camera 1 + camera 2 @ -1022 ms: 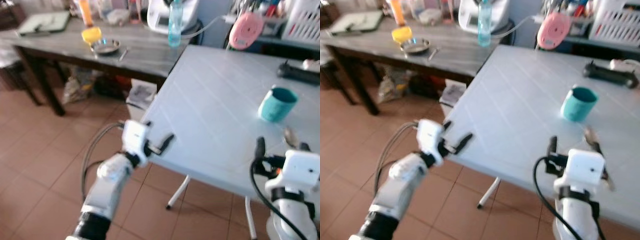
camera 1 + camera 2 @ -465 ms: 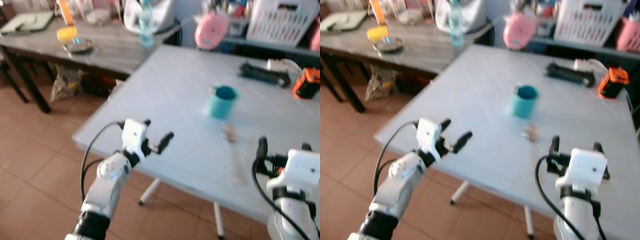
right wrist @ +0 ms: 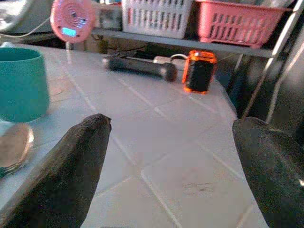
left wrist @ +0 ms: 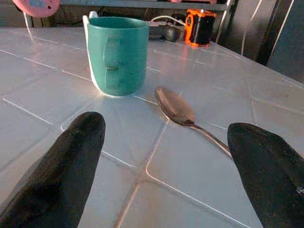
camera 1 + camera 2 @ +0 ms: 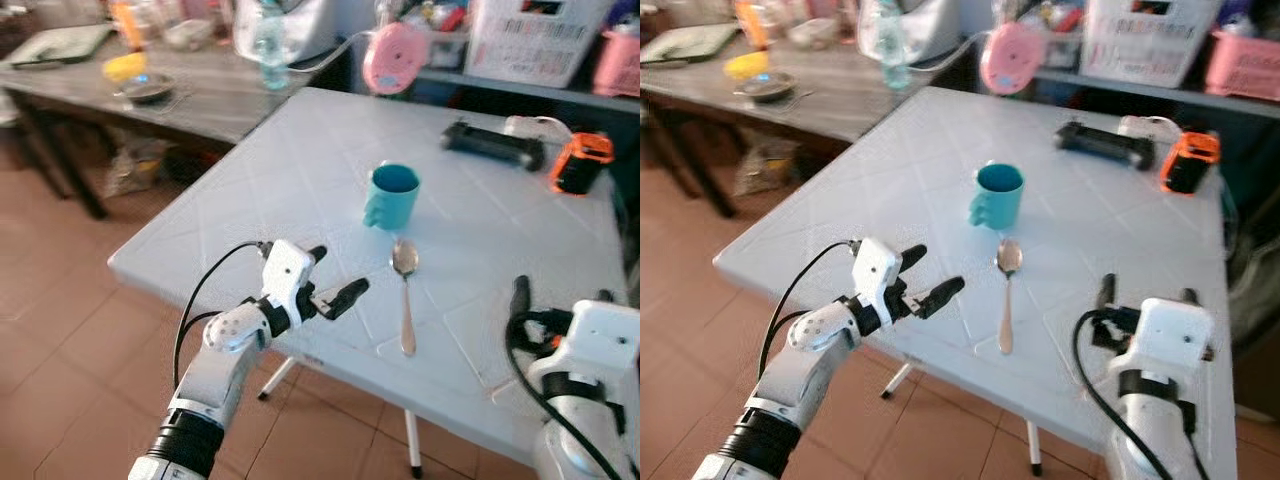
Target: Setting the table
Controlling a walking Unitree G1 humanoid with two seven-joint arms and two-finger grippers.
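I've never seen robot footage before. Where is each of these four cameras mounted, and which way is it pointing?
Left eye view: on the head, looking down at the pale grey tiled table; both white arms show, left gripper open.
Right eye view: beside it, same scene; teal ceramic mug, metal spoon, right gripper.
Left wrist view: along that gripper's black fingers toward mug and spoon.
Right wrist view: along open fingers toward the orange-and-black device.
Shared: both wrist views catch the mug and spoon.

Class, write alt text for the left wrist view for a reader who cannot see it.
A teal mug stands on a pale tiled table with a metal spoon lying beside it, apart. The left tool is open toward them, its black fingers in front.
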